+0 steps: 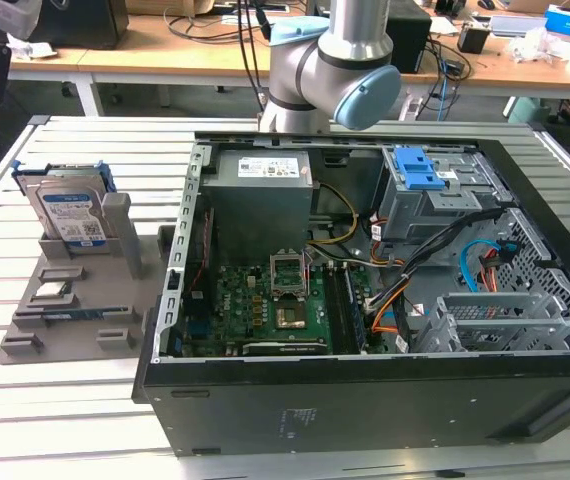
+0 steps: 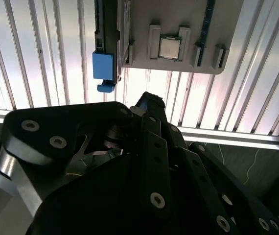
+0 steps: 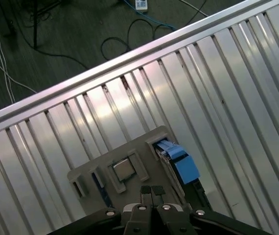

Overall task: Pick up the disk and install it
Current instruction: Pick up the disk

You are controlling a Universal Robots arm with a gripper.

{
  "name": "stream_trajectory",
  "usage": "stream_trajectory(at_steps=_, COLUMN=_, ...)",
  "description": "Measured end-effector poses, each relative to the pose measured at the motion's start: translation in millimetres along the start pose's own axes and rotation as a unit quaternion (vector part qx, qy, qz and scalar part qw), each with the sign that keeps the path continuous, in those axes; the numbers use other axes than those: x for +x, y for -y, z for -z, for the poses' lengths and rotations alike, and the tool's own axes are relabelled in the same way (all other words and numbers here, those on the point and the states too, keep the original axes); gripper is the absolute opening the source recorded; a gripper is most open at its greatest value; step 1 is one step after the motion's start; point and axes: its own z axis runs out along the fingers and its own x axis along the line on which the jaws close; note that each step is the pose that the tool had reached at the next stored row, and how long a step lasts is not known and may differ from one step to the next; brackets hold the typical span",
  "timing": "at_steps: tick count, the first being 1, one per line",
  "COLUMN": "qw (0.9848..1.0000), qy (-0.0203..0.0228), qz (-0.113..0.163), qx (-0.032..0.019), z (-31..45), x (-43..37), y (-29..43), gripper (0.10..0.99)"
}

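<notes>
First wrist view showed the gripper point(image 3: 152, 190), fingers pressed together and holding nothing, hovering over the grey holder point(image 3: 107, 155) where the disk point(image 3: 178, 164) stood on edge in a slot, probably so its top edge could be gripped, outside the computer case point(image 1: 365, 410).

Bright even room light, hard white glare on table slats point(image 2: 144, 90) in both wrist views, my gripper point(image 2: 149, 102) a dark silhouette, case point(image 1: 365, 410) interior shadowed.

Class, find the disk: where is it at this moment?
The disk stands on edge in the grey holder at the exterior view's left, on the slatted table, beside the open computer case and outside it.
</notes>
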Motion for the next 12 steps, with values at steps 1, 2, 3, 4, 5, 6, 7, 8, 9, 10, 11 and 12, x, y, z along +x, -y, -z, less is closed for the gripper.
stream_trajectory(at_steps=1, qw=1.0, qy=-0.0001, qz=0.004, qx=0.0, z=0.0, x=0.0, y=0.0, gripper=0.106)
stream_trajectory(at_steps=2, qw=1.0, qy=-0.0003, qz=0.007, qx=-0.0001, z=0.0, x=0.0, y=0.0, gripper=0.106)
stream_trajectory(at_steps=3, qw=0.9999, qy=-0.0004, qz=0.01, qx=-0.0002, z=0.0, x=0.0, y=0.0, gripper=0.106)
stream_trajectory(at_steps=4, qw=0.9999, qy=-0.0006, qz=0.015, qx=-0.0003, z=0.0, x=0.0, y=0.0, gripper=0.106)
stream_trajectory(at_steps=5, qw=0.9998, qy=-0.0008, qz=0.018, qx=-0.0004, z=0.0, x=0.0, y=0.0, gripper=0.106)
stream_trajectory(at_steps=6, qw=0.9998, qy=-0.0009, qz=0.021, qx=-0.0005, z=0.0, x=0.0, y=0.0, gripper=0.106)
stream_trajectory(at_steps=7, qw=0.9997, qy=-0.001, qz=0.024, qx=-0.0005, z=0.0, x=0.0, y=0.0, gripper=0.106)
stream_trajectory(at_steps=8, qw=0.9996, qy=-0.0012, qz=0.027, qx=-0.0006, z=0.0, x=0.0, y=0.0, gripper=0.106)
stream_trajectory(at_steps=9, qw=0.9996, qy=-0.0013, qz=0.03, qx=-0.0007, z=0.0, x=0.0, y=0.0, gripper=0.106)
stream_trajectory(at_steps=10, qw=0.9994, qy=-0.0015, qz=0.034, qx=-0.0008, z=0.0, x=0.0, y=0.0, gripper=0.106)
stream_trajectory(at_steps=11, qw=0.9993, qy=-0.0016, qz=0.037, qx=-0.0008, z=0.0, x=0.0, y=0.0, gripper=0.106)
stream_trajectory(at_steps=12, qw=0.9991, qy=-0.0018, qz=0.041, qx=-0.0009, z=-0.1, x=0.0, y=0.0, gripper=0.106)
